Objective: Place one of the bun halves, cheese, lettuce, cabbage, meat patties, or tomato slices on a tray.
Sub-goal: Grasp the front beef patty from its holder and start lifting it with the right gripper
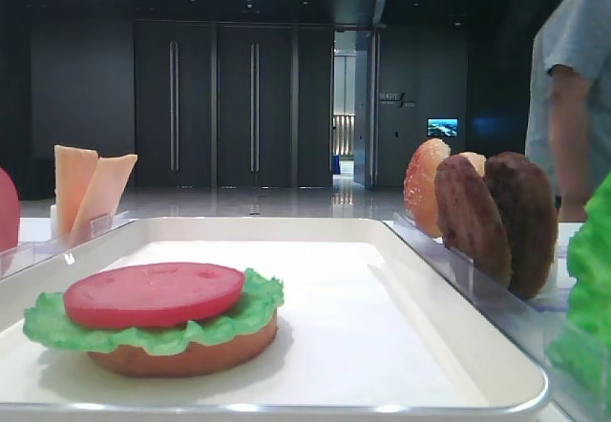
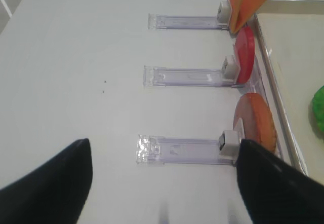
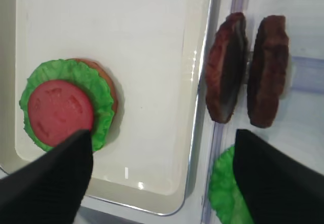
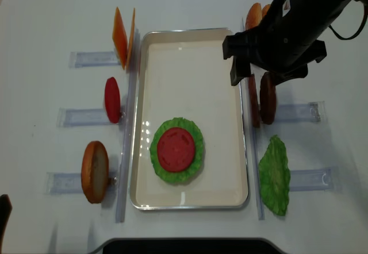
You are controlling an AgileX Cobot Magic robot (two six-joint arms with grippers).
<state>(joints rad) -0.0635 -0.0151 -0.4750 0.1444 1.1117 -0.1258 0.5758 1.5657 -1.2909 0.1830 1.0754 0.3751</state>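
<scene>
Low front view: tray [image 1: 315, 241] carries bun base [image 1: 191, 353], lettuce [image 1: 250, 309], tomato slice [image 1: 153, 294] stacked at near-left corner

Right wrist: right gripper [image 3: 164, 176] jaws apart, empty, above tray's right rim beside upright meat patties [image 3: 226, 67]

Left wrist: left gripper [image 2: 163, 183] jaws apart, empty, over table [image 2: 76, 57]

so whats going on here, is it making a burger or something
Looks like it. On the white tray sits a stack: a bun base, lettuce on it and a tomato slice on top. The right gripper hangs open and empty over the two meat patties standing on edge in their clear holder beside the tray, probably the next pick. The left gripper is open over bare table, holding nothing.
</scene>
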